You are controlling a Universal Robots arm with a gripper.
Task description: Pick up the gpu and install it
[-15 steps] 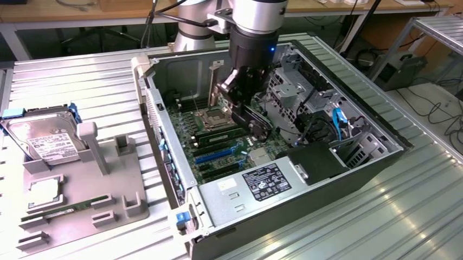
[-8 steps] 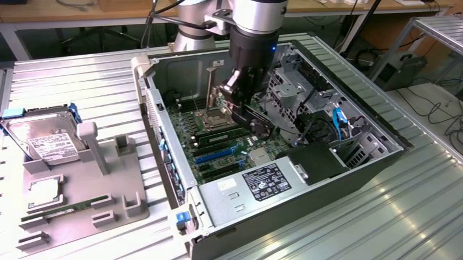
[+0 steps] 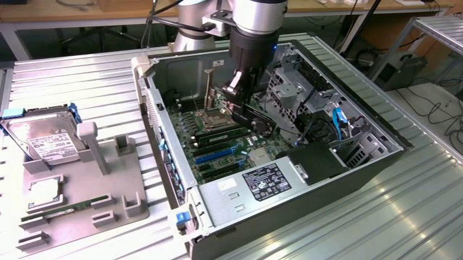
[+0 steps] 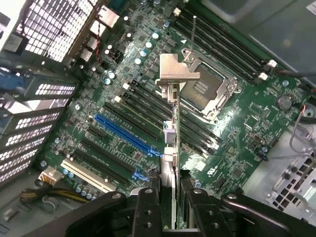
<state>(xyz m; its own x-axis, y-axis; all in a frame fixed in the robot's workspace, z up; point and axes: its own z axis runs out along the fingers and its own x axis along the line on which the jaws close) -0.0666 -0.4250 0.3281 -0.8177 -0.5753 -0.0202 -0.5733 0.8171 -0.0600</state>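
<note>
The robot arm [image 3: 253,32] reaches down into the open computer case [image 3: 361,162], which lies on its side on the ribbed metal desk [image 3: 87,97]; the gripper [image 3: 250,111] hangs above the green motherboard [image 3: 217,146], and its fingers [image 4: 148,207] are clamped on the gpu [image 4: 170,148], one dark finger on each flat side of the card; in the wrist view the gpu is seen edge-on, a thin card running away from the fingers, with its silver metal end bracket [image 4: 175,71] at the far end, bent over at the top; the card is held clear above the board, over the rows of long black slots and just beside the blue slot [image 4: 126,133], and I cannot tell whether its lower edge touches anything; the processor socket [image 4: 210,89] with its metal frame lies just beyond the bracket; in the exterior view the gpu shows as a dark card tilted under the gripper, near the middle of the case; a silver power supply with a black label [image 3: 268,181] sits at the near end of the case; on the exterior view's left, well apart from the case, a grey holder tray [image 3: 79,184] stands on the desk, carrying a silver hard drive [image 3: 43,138] and a narrow green memory stick [image 3: 62,211].
</note>
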